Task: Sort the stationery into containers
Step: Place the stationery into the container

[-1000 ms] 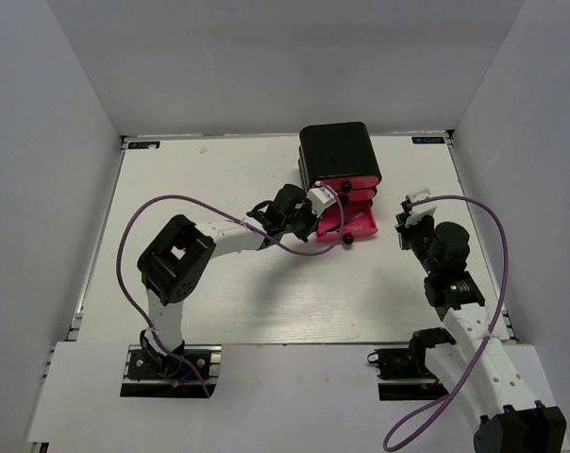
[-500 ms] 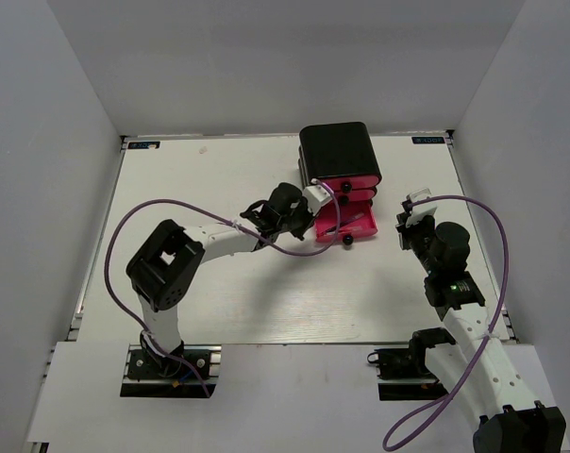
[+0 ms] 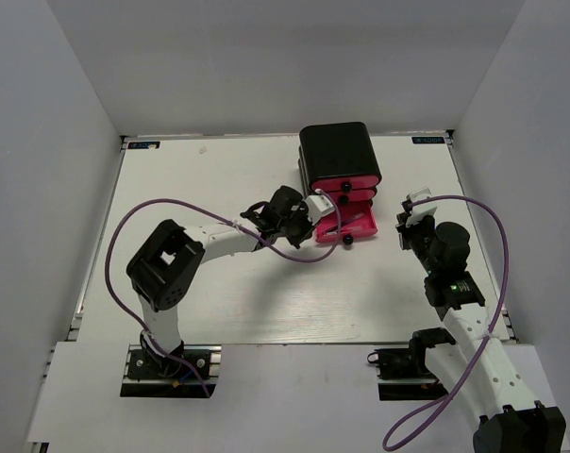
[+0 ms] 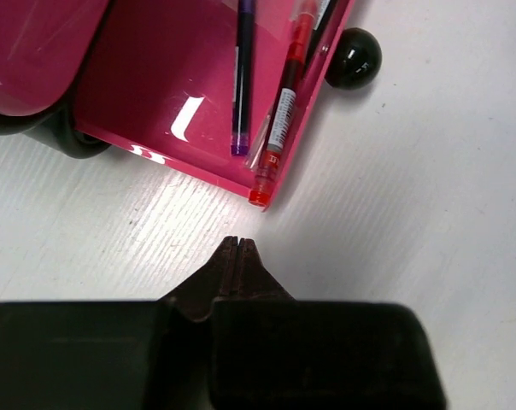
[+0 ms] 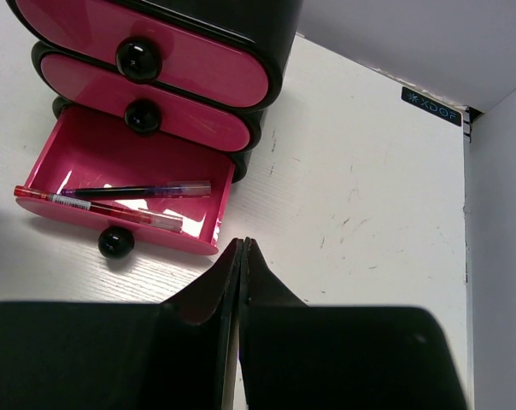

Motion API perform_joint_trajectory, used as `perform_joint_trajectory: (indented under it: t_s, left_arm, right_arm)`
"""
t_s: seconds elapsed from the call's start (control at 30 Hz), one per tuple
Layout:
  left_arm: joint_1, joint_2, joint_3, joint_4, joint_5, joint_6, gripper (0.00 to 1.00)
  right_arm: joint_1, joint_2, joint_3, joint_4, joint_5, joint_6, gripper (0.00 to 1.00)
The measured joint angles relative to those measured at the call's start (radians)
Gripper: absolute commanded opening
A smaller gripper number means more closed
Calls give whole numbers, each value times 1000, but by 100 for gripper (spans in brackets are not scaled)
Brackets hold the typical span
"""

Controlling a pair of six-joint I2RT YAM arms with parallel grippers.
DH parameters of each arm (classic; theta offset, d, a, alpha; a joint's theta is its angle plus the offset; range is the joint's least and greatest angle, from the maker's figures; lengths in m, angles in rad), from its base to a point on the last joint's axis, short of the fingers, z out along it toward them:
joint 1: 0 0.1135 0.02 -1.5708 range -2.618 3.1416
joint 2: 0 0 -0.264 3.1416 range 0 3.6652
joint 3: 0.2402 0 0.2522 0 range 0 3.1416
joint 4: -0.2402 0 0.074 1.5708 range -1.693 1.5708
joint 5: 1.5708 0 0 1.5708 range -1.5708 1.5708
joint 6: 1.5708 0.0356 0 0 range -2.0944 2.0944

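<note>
The glossy black case (image 3: 337,151) stands at the table's back with three pink drawers. The top (image 5: 198,64) and middle (image 5: 190,124) drawers are closed. The bottom drawer (image 3: 356,225) is pulled open, with its black knob (image 4: 353,57) at the front. A red pen (image 4: 284,111) and a purple pen (image 4: 243,77) lie inside it, plus a thin dark pen (image 4: 325,30). My left gripper (image 4: 239,243) is shut and empty, just off the open drawer's front left corner. My right gripper (image 5: 243,243) is shut and empty, right of that drawer. The eraser and markers are out of view.
White walls enclose the table on the left, back and right. The left arm's purple cable (image 3: 125,236) loops over the table's left half. The right arm's cable (image 3: 497,236) arcs near the right wall.
My left arm's elbow has swung left and its gripper has shifted slightly beside the open drawer. The right arm and the drawers have not moved.
</note>
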Motion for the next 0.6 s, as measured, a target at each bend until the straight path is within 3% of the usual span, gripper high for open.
perform_joint_trajectory:
  t_s: [0.6]
  left_arm:
    - [0, 68, 60, -11, 54, -1, 0]
  right_arm:
    - [0, 0, 0, 1, 0, -9, 0]
